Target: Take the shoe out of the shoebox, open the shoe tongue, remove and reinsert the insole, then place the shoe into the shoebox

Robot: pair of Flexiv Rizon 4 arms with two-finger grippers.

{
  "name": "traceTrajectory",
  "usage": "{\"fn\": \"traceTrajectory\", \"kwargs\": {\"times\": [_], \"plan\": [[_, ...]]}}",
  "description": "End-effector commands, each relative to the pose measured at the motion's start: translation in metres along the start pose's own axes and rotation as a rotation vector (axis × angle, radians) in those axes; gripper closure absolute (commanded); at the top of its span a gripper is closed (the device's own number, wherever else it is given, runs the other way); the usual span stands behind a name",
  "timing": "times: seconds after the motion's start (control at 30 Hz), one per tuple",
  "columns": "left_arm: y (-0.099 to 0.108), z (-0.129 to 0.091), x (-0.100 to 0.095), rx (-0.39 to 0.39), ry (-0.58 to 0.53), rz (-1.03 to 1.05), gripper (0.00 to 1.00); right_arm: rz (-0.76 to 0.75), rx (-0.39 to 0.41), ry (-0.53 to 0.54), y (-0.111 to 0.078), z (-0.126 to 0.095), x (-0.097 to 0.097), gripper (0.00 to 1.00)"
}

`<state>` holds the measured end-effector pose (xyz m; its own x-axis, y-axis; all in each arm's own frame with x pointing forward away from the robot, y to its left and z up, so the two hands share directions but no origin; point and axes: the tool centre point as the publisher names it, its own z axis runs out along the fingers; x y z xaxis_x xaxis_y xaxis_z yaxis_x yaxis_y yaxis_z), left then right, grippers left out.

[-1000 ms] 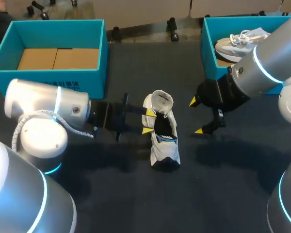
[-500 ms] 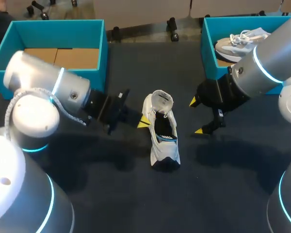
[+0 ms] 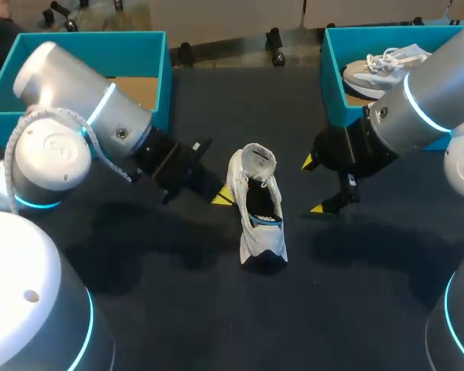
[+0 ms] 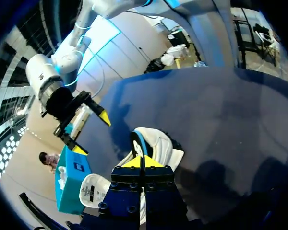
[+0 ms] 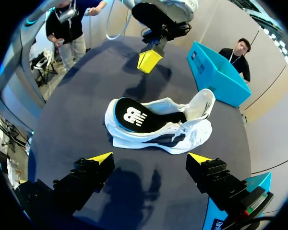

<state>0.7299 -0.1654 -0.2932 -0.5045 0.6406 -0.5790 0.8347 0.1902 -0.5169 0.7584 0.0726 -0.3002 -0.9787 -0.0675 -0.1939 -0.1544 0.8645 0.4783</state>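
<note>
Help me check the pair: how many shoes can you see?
2. A white shoe lies on the table at its middle; the other shoe sits in the teal shoebox at right, partly hidden by the right arm.

A dark blue-black, matte table top (image 3: pixel 216 325) spreads out under the left gripper (image 3: pixel 223 195) and the right gripper (image 3: pixel 312 185). Light from overhead casts soft, blurred shadows on it, just to the robot's side of each gripper.
</note>
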Motion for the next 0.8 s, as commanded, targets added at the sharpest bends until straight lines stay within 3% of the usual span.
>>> {"fn": "traceTrajectory", "kwargs": {"times": [0.03, 0.57, 0.8], "plan": [[-0.002, -0.007, 0.000, -0.010, 0.189, 0.026, 1.00, 0.000, -0.001, -0.001, 0.000, 0.000, 0.001, 0.00], [-0.012, -0.007, -0.007, -0.064, 0.410, 0.196, 1.00, 0.089, 0.069, 0.038, -0.021, -0.051, 0.006, 0.00], [-0.012, -0.007, -0.008, -0.066, 0.405, 0.197, 1.00, 0.140, 0.083, 0.024, -0.031, -0.076, 0.009, 0.00]]}}
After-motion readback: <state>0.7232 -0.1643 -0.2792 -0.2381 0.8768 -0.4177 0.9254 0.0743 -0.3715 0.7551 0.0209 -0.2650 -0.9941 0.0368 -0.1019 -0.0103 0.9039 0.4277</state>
